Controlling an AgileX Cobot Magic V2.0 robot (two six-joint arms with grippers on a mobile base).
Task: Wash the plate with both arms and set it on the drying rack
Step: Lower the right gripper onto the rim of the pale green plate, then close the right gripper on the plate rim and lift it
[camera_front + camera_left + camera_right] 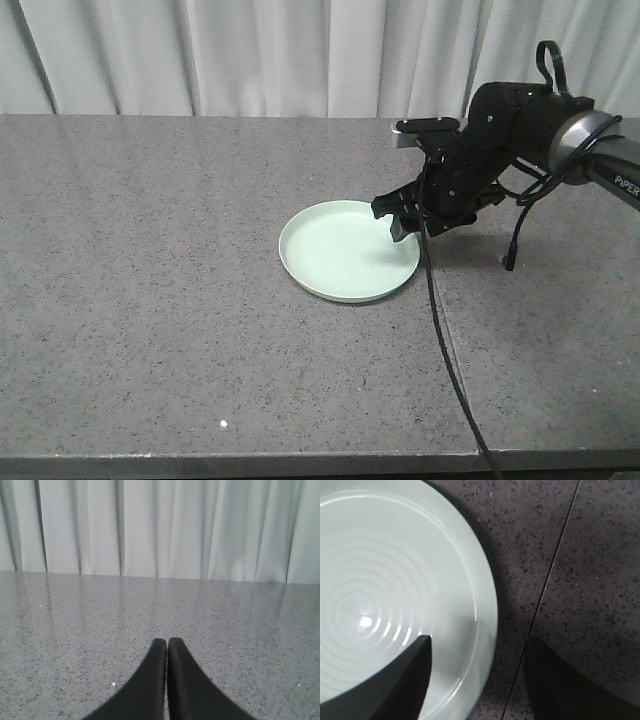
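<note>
The left fingers [150, 680] are pressing together over the tabletop [75, 630], with no plate in their view. The plate [340, 255] is lying flat mid-tabletop, and the right fingers [400, 685] are standing spread astride its right rim [487, 605], one inside, one outside. Closing here is likely risking a slip off that low, smooth rim, or shoving the plate sideways.

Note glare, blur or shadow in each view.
Front view: even light, sharp, only a soft shadow under the right arm on the plate. Left wrist view: near jaws blurred black, counter shows only tiny bright specks. Right wrist view: small glare spots on the plate's rings, jaws soft and dark.
</note>
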